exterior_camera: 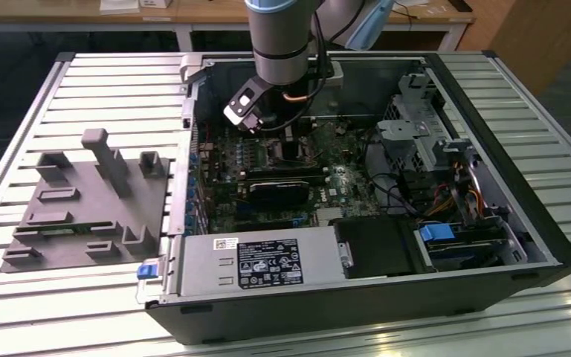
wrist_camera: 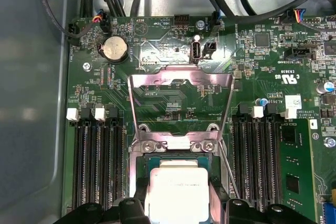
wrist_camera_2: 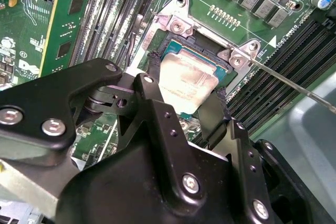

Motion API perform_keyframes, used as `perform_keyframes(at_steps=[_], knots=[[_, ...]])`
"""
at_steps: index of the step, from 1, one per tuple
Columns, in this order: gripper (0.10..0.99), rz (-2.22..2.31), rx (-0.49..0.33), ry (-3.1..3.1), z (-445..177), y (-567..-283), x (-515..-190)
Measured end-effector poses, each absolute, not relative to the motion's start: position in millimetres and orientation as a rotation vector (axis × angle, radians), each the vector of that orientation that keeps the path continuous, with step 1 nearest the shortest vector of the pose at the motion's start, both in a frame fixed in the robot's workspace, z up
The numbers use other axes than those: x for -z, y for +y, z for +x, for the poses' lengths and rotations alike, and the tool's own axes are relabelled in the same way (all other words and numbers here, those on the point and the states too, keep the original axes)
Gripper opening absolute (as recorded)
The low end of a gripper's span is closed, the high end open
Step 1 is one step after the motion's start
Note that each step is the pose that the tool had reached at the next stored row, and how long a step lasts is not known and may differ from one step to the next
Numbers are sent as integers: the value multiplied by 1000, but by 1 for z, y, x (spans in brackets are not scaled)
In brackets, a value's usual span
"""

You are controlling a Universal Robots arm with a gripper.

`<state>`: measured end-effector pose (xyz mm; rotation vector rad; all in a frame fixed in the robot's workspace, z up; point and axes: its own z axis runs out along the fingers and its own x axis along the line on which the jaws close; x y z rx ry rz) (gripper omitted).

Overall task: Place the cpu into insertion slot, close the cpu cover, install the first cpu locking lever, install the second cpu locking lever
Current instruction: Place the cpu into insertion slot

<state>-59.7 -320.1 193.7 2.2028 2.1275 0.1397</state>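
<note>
Your hand (wrist_camera_2: 185,109) is clamped on the cpu (wrist_camera_2: 187,83), with its fingers (wrist_camera_2: 214,113) against opposite sides. It holds the cpu right over the slot (wrist_camera_2: 202,50) in the board (wrist_camera: 252,66). The cover (wrist_camera: 181,80) lies swung open behind the slot. A thin lever (wrist_camera_2: 286,81) sticks out beside it.

You have one cpu (wrist_camera: 176,195), one insertion slot (wrist_camera_2: 210,51), one cpu cover (wrist_camera: 178,80) and two thin metal levers (wrist_camera_2: 294,85). Count two banks of memory slots (wrist_camera: 97,166), one coin battery (wrist_camera: 114,49), one end effector (wrist_camera_2: 186,90), one computer case (exterior_camera: 365,305), and one grey fixture (exterior_camera: 77,216) on the tabletop (exterior_camera: 57,297).
</note>
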Motion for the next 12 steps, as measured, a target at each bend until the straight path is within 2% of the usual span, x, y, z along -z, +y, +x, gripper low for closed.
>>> perform_keyframes(at_steps=[5, 6, 12], knots=[[545, 2203, -140, 2127, -60, -320, -194], [608, 2203, -140, 2128, -60, -320, -194], [608, 2203, -140, 2128, -60, -320, -194]])
